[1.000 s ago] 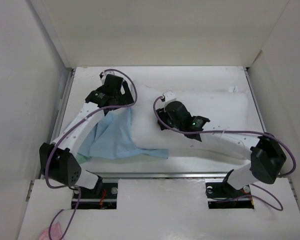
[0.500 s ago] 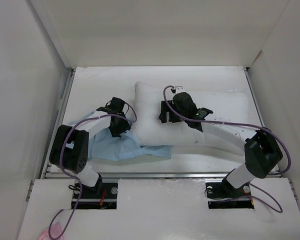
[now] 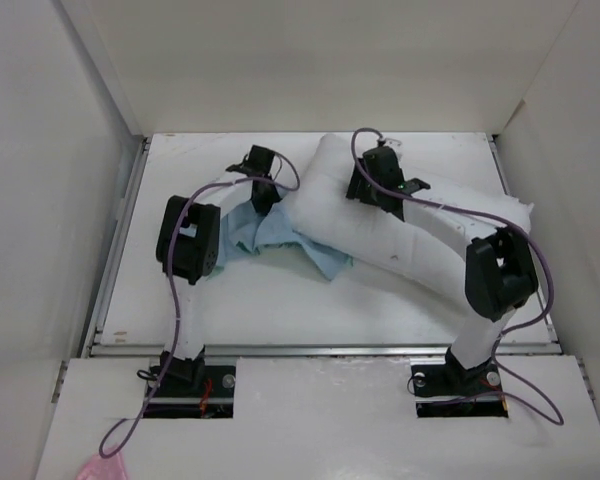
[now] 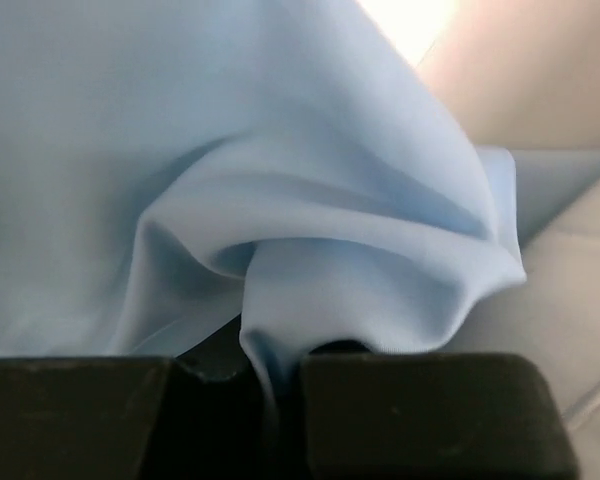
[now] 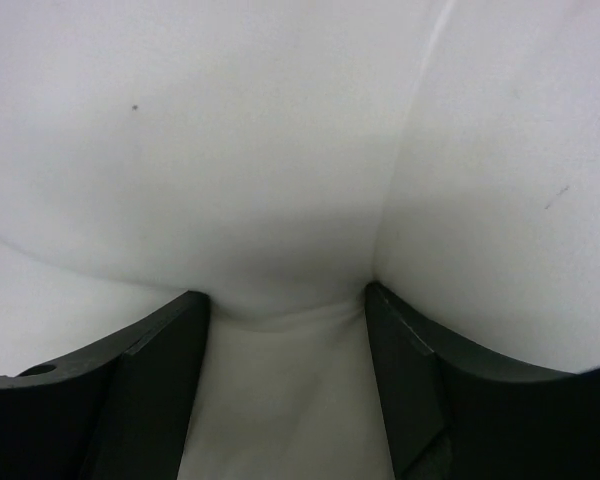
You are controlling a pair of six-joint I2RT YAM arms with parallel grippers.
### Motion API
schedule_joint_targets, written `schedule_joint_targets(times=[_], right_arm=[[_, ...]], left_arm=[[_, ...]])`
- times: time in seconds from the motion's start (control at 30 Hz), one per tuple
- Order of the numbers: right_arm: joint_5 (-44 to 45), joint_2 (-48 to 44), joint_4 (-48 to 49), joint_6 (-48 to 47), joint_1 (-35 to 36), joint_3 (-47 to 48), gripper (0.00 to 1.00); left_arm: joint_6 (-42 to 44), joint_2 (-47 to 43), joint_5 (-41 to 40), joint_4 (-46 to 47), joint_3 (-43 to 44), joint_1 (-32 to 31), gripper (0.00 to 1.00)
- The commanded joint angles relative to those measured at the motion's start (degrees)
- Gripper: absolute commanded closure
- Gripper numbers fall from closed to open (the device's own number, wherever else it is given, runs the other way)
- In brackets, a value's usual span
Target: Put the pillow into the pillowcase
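The white pillow [image 3: 325, 195] lies slanted across the far right of the table. Its left end rests over the pale blue pillowcase [image 3: 280, 235], which is crumpled at the middle left. My left gripper [image 3: 268, 188] is at the pillowcase's far edge. In the left wrist view this gripper [image 4: 278, 390] is shut on a pinched fold of blue pillowcase [image 4: 280, 180]. My right gripper [image 3: 373, 185] presses down on the pillow's upper left part. In the right wrist view its jaws [image 5: 288, 310] stand wide, and a bulge of pillow [image 5: 230, 150] is squeezed between them.
White walls close in the table [image 3: 180, 300] on the left, back and right. A metal rail runs along the near edge by the two arm bases. A pink scrap [image 3: 105, 465] lies off the table at the bottom left.
My left gripper has closed on the pillowcase and carried its edge toward the back. My right gripper has moved farther back, and the pillow has swung to a slant over the pillowcase.
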Motion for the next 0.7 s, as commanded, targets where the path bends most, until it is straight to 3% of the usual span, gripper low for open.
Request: schedule_joint_targets(times=[0.0, 0.1, 0.13, 0.17, 0.2, 0.23, 0.3, 0.43, 0.53, 0.67], right_arm=[[12.2, 4.9, -8.9, -3.3, -7.8, 2.0, 0.31], [17.9, 4.4, -5.5, -8.0, -8.3, 4.8, 0.28], [17.9, 3.6, -4.0, -10.2, -8.3, 5.4, 0.27], [17.2, 2.9, -3.2, -11.4, -7.7, 5.4, 0.27], [15.2, 2.2, -2.0, -12.4, -6.7, 2.6, 0.27], [14.6, 0.6, 0.3, -13.7, -5.7, 0.8, 0.25], [13.9, -0.7, 0.9, -14.2, -1.7, -2.4, 0.25], [14.4, -2.6, -2.2, -14.2, 8.9, -9.0, 0.24], [10.0, -4.9, -5.9, -12.4, 14.8, -10.0, 0.24], [6.9, -11.5, -10.4, -10.0, 15.9, -14.2, 0.23]], left_arm=[[4.5, 6.5, -4.8, -2.5, 18.1, 0.2, 1.0], [7.5, 8.4, -4.9, -5.1, 25.6, 0.7, 1.0], [8.1, 8.4, -4.9, -5.1, 26.7, 1.3, 0.93], [8.7, 6.4, -4.9, -5.1, 26.7, 1.3, 0.59], [9.9, 5.1, -4.9, -4.2, 26.7, 1.3, 0.32], [10.5, 2.2, -4.9, -3.7, 24.4, 1.3, 0.18], [11.0, -1.0, -5.4, -3.2, 21.9, 1.8, 0.04], [12.1, -10.0, -6.0, -1.8, 13.7, 1.8, 0.0], [11.5, -15.0, -6.0, -0.7, 7.3, 2.4, 0.0], [10.7, -15.5, -6.0, -1.2, 7.3, 3.5, 0.0]])
